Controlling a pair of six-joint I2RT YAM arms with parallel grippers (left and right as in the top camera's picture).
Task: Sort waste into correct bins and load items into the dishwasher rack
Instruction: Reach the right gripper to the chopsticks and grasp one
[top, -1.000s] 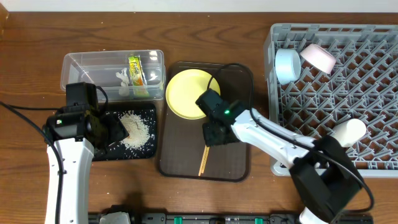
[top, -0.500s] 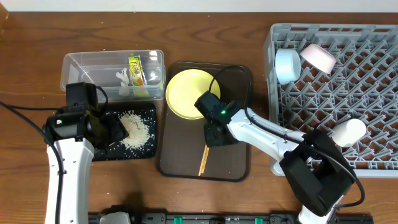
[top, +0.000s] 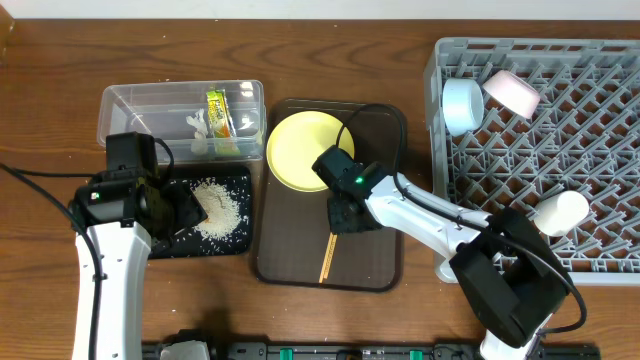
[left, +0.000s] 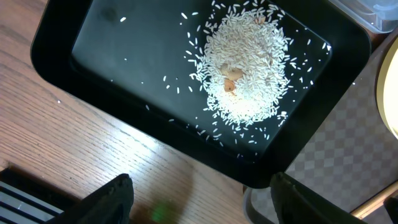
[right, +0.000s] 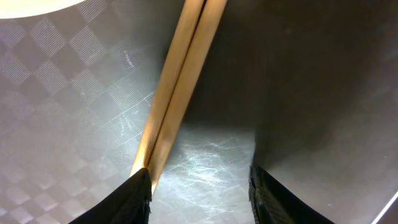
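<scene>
Right gripper (right: 199, 190) has edged left over the chopsticks (right: 177, 81).
Its jaws stand apart, holding nothing; left gripper (left: 202, 199) hangs wide above the black tray (left: 93, 43) of rice (left: 249, 68).

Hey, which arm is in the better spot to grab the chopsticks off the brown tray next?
Right. The right gripper hangs open low over the chopsticks on the brown tray. The left gripper is open over the black tray of rice, off to the side.
</scene>
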